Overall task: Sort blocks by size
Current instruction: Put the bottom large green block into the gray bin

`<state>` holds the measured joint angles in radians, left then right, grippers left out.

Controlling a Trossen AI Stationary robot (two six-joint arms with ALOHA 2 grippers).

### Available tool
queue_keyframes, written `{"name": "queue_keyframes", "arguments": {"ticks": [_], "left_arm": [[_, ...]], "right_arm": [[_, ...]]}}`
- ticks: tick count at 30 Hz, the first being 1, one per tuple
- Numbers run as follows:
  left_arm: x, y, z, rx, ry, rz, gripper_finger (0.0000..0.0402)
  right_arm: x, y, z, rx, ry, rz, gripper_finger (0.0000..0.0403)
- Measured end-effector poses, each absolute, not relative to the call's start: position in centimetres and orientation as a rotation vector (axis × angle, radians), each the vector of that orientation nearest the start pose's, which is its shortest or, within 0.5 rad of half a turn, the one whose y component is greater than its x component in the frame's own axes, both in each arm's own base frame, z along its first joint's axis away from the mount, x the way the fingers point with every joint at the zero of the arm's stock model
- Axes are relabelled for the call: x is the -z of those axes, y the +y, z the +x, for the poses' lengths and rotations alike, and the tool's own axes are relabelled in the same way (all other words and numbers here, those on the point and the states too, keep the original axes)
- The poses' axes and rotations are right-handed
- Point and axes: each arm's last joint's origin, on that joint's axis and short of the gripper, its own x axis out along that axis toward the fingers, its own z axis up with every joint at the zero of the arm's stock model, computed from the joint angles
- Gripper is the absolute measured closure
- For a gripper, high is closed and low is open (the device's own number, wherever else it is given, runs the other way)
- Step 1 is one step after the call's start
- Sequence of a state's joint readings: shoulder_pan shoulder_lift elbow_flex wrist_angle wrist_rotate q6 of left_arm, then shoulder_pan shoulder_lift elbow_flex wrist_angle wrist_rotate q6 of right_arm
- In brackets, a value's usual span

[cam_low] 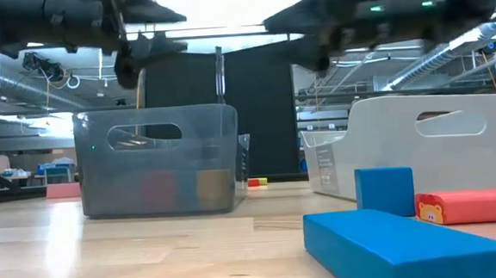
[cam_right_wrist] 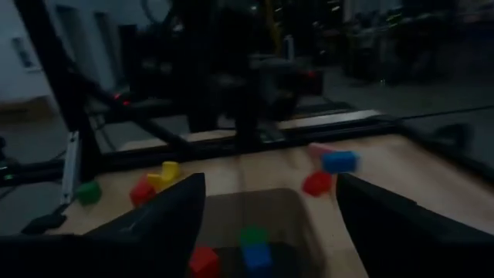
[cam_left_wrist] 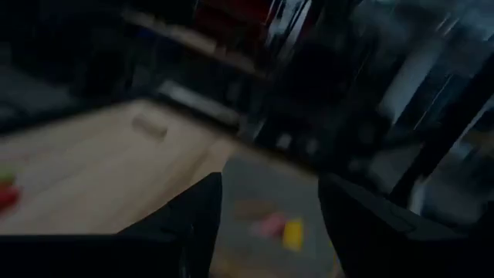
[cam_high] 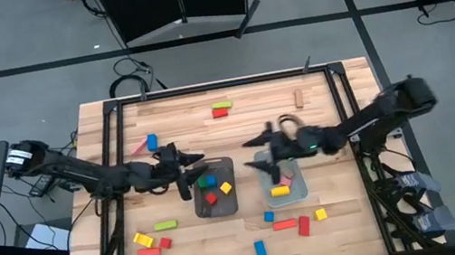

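Note:
A dark grey tray (cam_high: 232, 202) holds red, green, blue and yellow blocks (cam_high: 210, 188). A pale tray (cam_high: 300, 191) holds a pink block (cam_high: 285, 179) and a yellow block (cam_high: 280, 191). My left gripper (cam_high: 191, 174) is open and empty, above the dark tray's left edge; in its wrist view (cam_left_wrist: 270, 224) it looks toward the pale tray. My right gripper (cam_high: 260, 157) is open and empty, above the pale tray's left edge; in its wrist view (cam_right_wrist: 270, 224) it looks toward the dark tray (cam_right_wrist: 301, 208). Other blocks lie loose on the table.
Loose blocks lie near the front edge: green (cam_high: 165, 224), yellow and red (cam_high: 143, 241), blue (cam_high: 261, 250), red (cam_high: 284, 224), yellow (cam_high: 321, 214). Farther back lie a green and red pair (cam_high: 222, 108), a tan block (cam_high: 299, 98) and a blue block (cam_high: 152, 142). A black frame (cam_high: 111, 146) borders the table.

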<state>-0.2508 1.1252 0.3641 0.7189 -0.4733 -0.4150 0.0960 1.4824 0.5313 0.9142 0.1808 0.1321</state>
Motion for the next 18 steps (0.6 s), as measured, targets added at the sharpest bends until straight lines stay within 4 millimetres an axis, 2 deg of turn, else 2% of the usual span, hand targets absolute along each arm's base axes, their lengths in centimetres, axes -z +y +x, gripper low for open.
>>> {"name": "queue_keyframes", "arguments": {"ticks": [4,8,12,15,18], "left_arm": [[-20.5,-4.1,21.7,-0.313,0.229,-0.391,0.0206],[-21.7,-4.4,22.0,-0.346,0.439,-0.368,0.0218],[-24.8,-5.7,21.8,-0.310,0.612,-0.293,0.0219],[-27.0,-6.9,20.8,-0.281,0.735,-0.233,0.0219],[-27.1,-8.0,19.9,-0.291,0.877,-0.212,0.0219]], "right_arm": [[-19.9,1.7,24.1,0.136,-0.004,0.148,0.0126],[-20.0,1.4,21.2,0.133,-0.051,0.186,0.0141],[-20.0,1.3,19.7,0.130,-0.077,0.200,0.0147],[-19.9,1.2,19.4,0.131,-0.066,0.200,0.0147],[-19.7,1.2,19.4,0.133,-0.048,0.197,0.0147]]}}
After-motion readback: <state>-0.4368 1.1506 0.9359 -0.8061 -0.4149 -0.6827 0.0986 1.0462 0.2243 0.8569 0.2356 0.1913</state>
